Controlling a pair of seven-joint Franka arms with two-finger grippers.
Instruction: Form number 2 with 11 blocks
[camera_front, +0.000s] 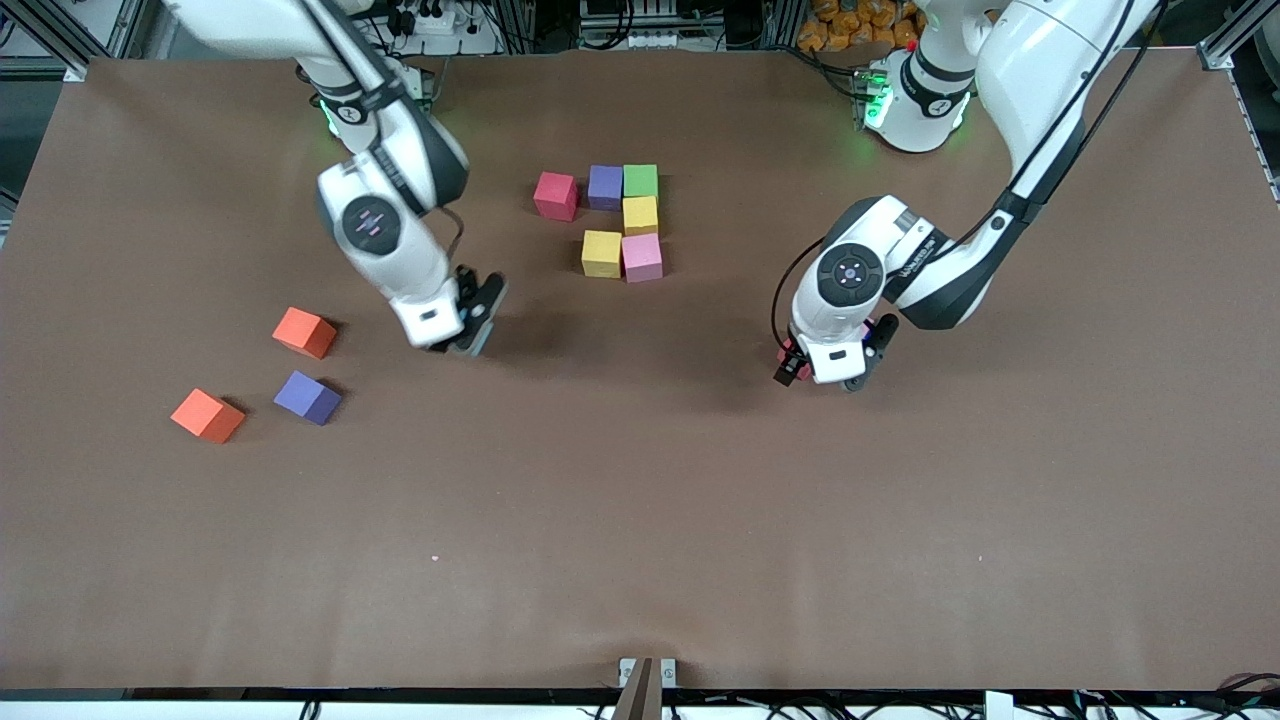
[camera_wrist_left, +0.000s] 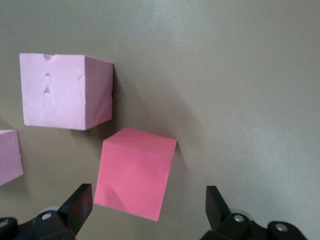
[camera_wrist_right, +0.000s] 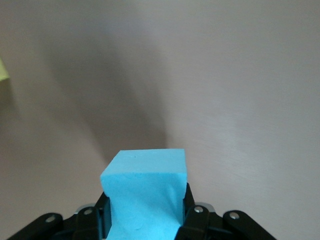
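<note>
A brown counter (camera_front: 640, 520) fills most of the frame. Along the top edge sit cables (camera_front: 640, 25) and an orange pile (camera_front: 850, 20); a small bracket (camera_front: 646, 672) sits at bottom center.

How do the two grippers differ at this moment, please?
The right gripper is shut on a light blue block, while the left gripper is open and holds nothing. The left gripper hangs over a loose pink block on the table; the right gripper has only bare table under it. Both are black two-finger grippers.
</note>
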